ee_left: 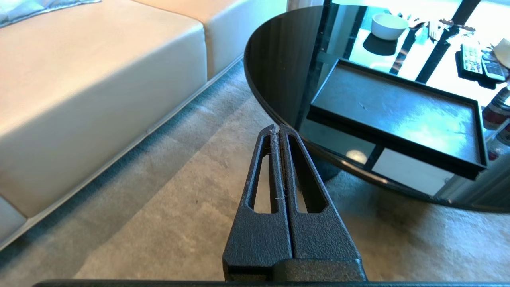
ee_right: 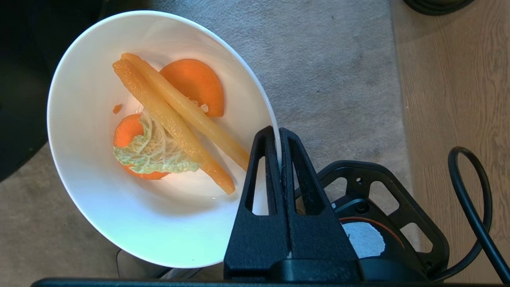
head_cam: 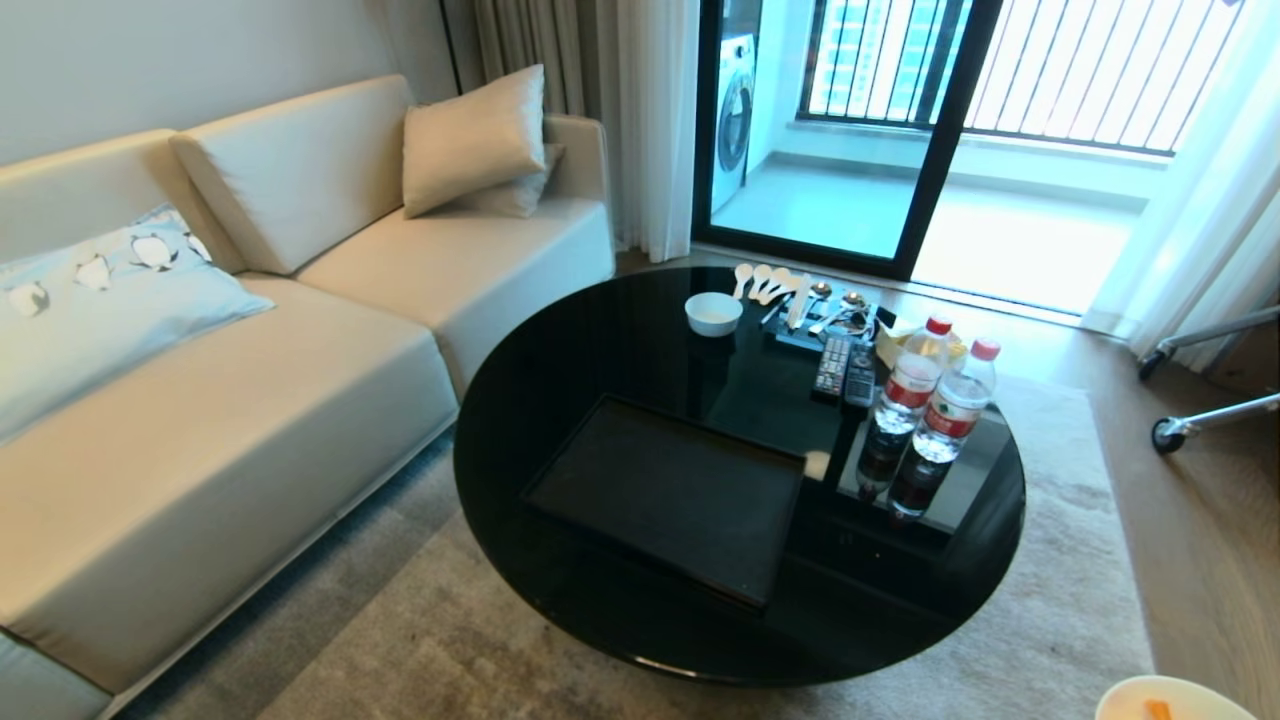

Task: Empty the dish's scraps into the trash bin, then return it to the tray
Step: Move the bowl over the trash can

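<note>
My right gripper [ee_right: 277, 133] is shut on the rim of the dish [ee_right: 131, 223], a white deep bowl held over the grey carpet beside the table. The scraps [ee_right: 171, 115] lie inside it: orange slices, two pale orange strips and a green leaf piece. In the head view only the dish's rim [head_cam: 1130, 700] shows at the lower right corner. The black tray [head_cam: 670, 490] sits empty on the round table, also in the left wrist view as the tray [ee_left: 398, 115]. My left gripper [ee_left: 277, 129] is shut and hangs parked over the carpet near the table's edge. The trash bin is out of view.
The glossy black round table [head_cam: 560, 400] carries a small white bowl [head_cam: 713, 312], spoons, two remotes [head_cam: 845, 368] and two water bottles [head_cam: 915, 385]. A beige sofa [head_cam: 200, 400] stands at the left. A black frame [ee_right: 398, 199] and a cable lie under my right gripper.
</note>
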